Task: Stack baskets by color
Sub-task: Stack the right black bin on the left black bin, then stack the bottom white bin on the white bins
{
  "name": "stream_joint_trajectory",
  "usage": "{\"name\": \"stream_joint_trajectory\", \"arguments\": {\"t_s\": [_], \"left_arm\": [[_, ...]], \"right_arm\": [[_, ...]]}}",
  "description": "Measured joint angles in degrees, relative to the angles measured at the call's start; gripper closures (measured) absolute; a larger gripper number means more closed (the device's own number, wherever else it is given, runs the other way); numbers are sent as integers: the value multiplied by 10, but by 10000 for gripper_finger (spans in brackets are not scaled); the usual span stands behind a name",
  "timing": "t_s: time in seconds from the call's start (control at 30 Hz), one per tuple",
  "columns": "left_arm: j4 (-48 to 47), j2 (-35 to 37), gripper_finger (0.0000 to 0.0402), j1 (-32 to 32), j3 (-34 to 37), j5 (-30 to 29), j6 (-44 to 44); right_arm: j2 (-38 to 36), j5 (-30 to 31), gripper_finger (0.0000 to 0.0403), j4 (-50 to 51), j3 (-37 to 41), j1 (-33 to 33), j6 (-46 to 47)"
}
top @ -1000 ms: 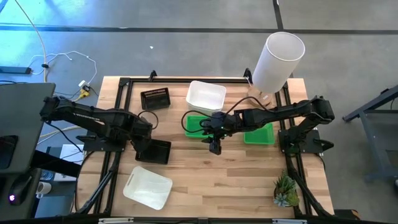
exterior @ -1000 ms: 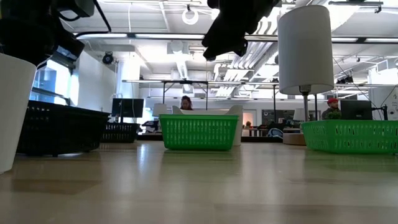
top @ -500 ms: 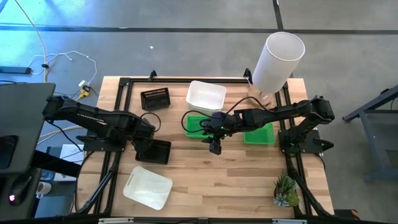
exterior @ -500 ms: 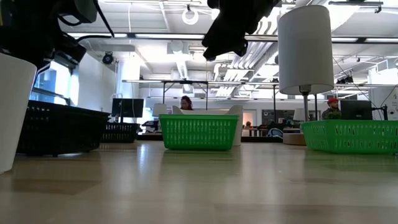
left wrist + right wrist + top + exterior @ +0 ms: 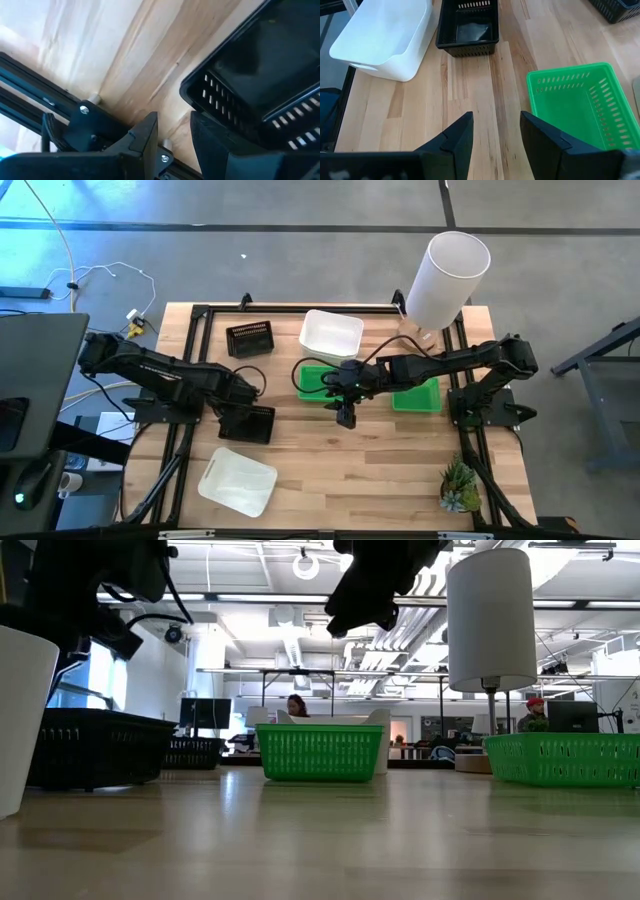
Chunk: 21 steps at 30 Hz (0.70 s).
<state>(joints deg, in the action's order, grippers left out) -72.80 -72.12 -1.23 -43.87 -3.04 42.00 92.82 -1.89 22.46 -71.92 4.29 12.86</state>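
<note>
My left gripper (image 5: 228, 412) (image 5: 174, 140) points down, open, just above the left end of a black basket (image 5: 252, 424) (image 5: 255, 85) that rests flat on the table; only wood shows between its fingers. A second black basket (image 5: 250, 340) lies at the far left. Two green baskets (image 5: 318, 379) (image 5: 416, 396) sit mid-table, with a white basket (image 5: 331, 335) behind them and another white basket (image 5: 238, 483) at the near left. My right gripper (image 5: 345, 416) (image 5: 495, 145) hangs open above the table's middle, beside the left green basket (image 5: 580, 105).
A tall white cylinder (image 5: 447, 278) stands at the far right corner and a small potted plant (image 5: 459, 486) at the near right. Black frame rails (image 5: 185, 440) run along the table's left and right sides. Bare wood (image 5: 370, 470) lies in the near middle.
My left gripper has sunk toward the black basket's left end, rolling a little. My right arm has kept still, and no basket has moved.
</note>
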Motion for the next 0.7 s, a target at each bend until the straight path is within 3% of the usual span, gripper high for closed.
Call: {"name": "stream_joint_trajectory", "arguments": {"t_s": [0.43, 0.7], "left_arm": [[-6, 75, 300, -5, -65, -21, -37], [54, 87, 300, -86, -72, -3, -51]], "right_arm": [[0, -1, 253, -31, 0, 14, 8], [0, 26, 253, -37, 0, 14, 12]]}}
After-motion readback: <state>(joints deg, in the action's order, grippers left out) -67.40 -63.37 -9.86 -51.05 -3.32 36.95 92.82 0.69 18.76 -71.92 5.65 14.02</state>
